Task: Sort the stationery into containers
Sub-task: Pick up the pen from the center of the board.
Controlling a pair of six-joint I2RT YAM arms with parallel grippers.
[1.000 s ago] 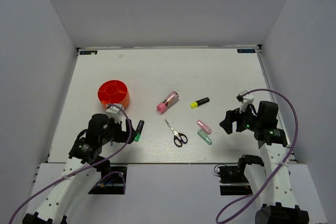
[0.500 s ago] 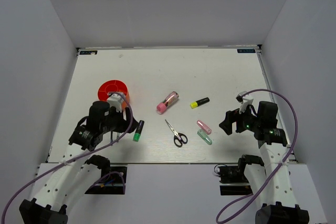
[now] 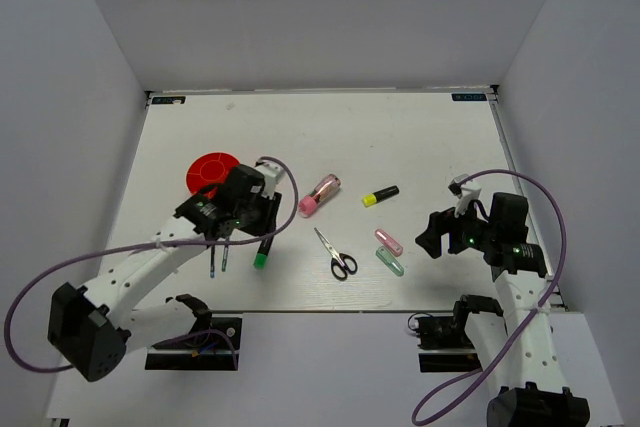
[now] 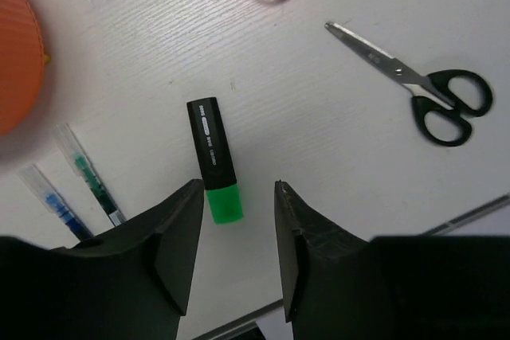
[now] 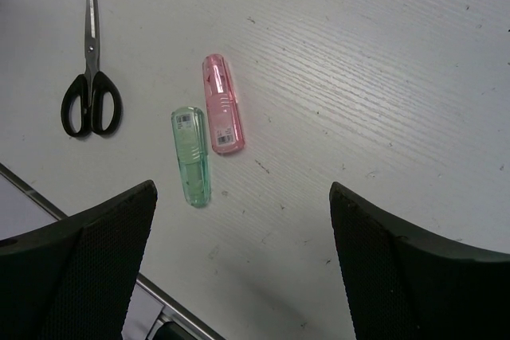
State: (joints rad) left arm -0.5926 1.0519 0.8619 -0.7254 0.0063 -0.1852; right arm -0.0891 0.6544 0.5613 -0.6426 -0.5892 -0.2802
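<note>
A white table [image 3: 400, 137] spreads beneath the left claw [image 4: 237, 197] and the right claw [image 5: 243, 189]. Its surface is finely grained, with a few small dark specks under the right claw. Its near edge strip [image 4: 478, 209] runs thin and grey just behind the left claw, and shows again just behind the right claw. Past that edge, behind both claws, lies a white ledge [image 3: 330, 347]. At the table's 2 far corners sit a dark label [image 3: 168, 100], well ahead and left of the left claw, and a second label [image 3: 468, 97], well ahead of the right claw. 3 plain grey walls [image 3: 320, 17] rise beyond the claws and to the outer side of each.
</note>
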